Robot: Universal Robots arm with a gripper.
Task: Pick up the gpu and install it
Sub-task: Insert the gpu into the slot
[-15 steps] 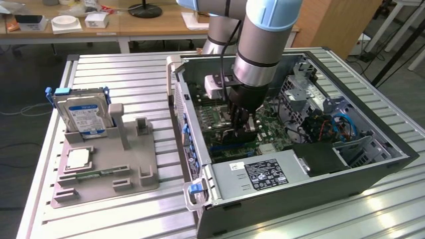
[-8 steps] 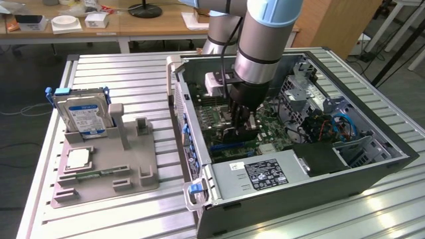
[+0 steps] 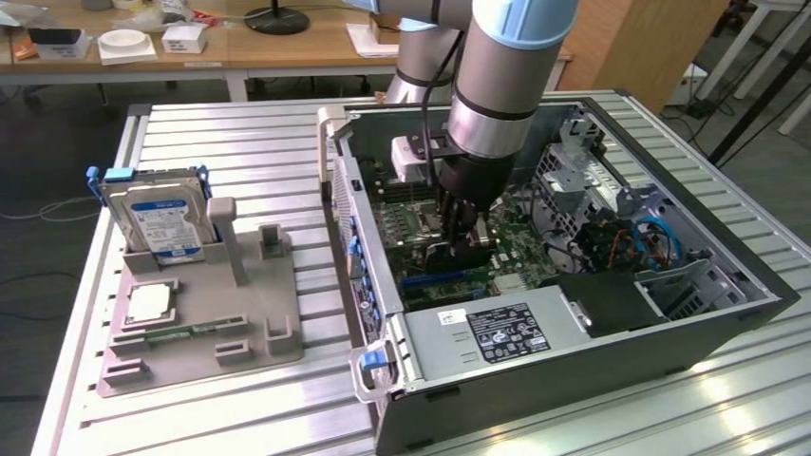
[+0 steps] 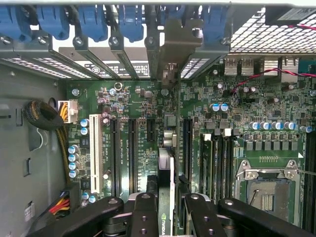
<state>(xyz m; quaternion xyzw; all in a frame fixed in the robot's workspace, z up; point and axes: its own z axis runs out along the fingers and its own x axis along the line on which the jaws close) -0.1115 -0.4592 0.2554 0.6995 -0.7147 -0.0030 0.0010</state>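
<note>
Open computer case (image 3: 571, 380), gripper (image 3: 454, 223) clamped on thin dark gpu (image 3: 459, 255), edge-on over green motherboard (image 4: 128, 98).

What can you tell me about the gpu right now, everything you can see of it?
The gpu is a thin, dark, flat card held on edge below the gripper, inside the open computer case and just over the green motherboard. In the wrist view it appears edge-on as a narrow strip with a green logo patch, with a black finger against each side. It runs parallel to the long black expansion slots. Whether its lower edge is seated in a slot cannot be seen.
</note>
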